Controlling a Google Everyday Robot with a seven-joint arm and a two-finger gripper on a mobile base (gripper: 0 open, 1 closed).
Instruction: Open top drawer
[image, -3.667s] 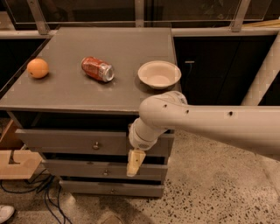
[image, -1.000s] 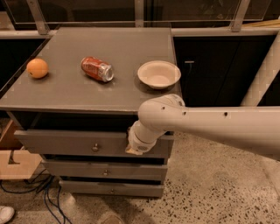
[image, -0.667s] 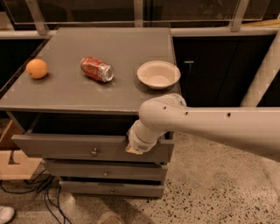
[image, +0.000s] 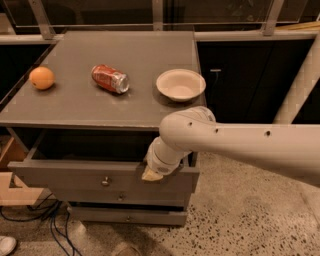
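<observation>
The top drawer (image: 70, 177) is a flat grey front with a small round metal knob (image: 105, 181) at its centre. It stands pulled out from the grey cabinet, with a dark gap behind its upper edge. My gripper (image: 151, 173) sits at the drawer's top edge, right of the knob, hooked over the front. My white arm (image: 235, 145) reaches in from the right. Two shorter drawers (image: 125, 215) lie below.
On the cabinet top (image: 70, 107) are an orange (image: 41, 78) at the left, a red soda can (image: 110, 79) lying on its side, and a white bowl (image: 180, 84) at the right. Cables (image: 35, 220) and a wooden box (image: 12, 172) lie at the left. Speckled floor is at the right.
The top drawer has slid further out toward me, and my gripper has moved with its top edge. Earlier the gripper hung lower, in front of the drawers.
</observation>
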